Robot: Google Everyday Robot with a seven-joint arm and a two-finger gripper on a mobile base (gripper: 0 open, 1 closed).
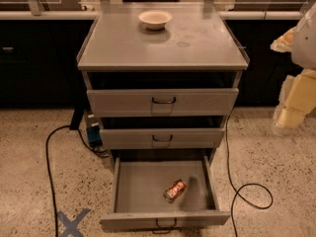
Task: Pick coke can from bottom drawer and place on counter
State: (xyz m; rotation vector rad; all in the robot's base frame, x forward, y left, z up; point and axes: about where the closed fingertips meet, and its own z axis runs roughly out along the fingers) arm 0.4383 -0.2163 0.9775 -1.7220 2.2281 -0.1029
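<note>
The coke can (pixel 175 190) lies on its side in the open bottom drawer (pixel 143 184), right of the middle and near the front. The drawer is pulled out far, its dark wire handle (pixel 165 225) at the bottom edge of the view. The counter (pixel 197 46) is the flat grey cabinet top with a faint ring stain (pixel 183 44). My gripper (pixel 295 105) hangs at the right edge of the view, pale and yellowish, well right of the cabinet and far above the can. It holds nothing that I can see.
A white bowl (pixel 155 19) stands on the counter at the back middle. The two shallower drawers (pixel 163 101) above are slightly pulled out. Black cables (pixel 49 172) run over the speckled floor on both sides. A blue tape cross (pixel 73 223) marks the floor at left.
</note>
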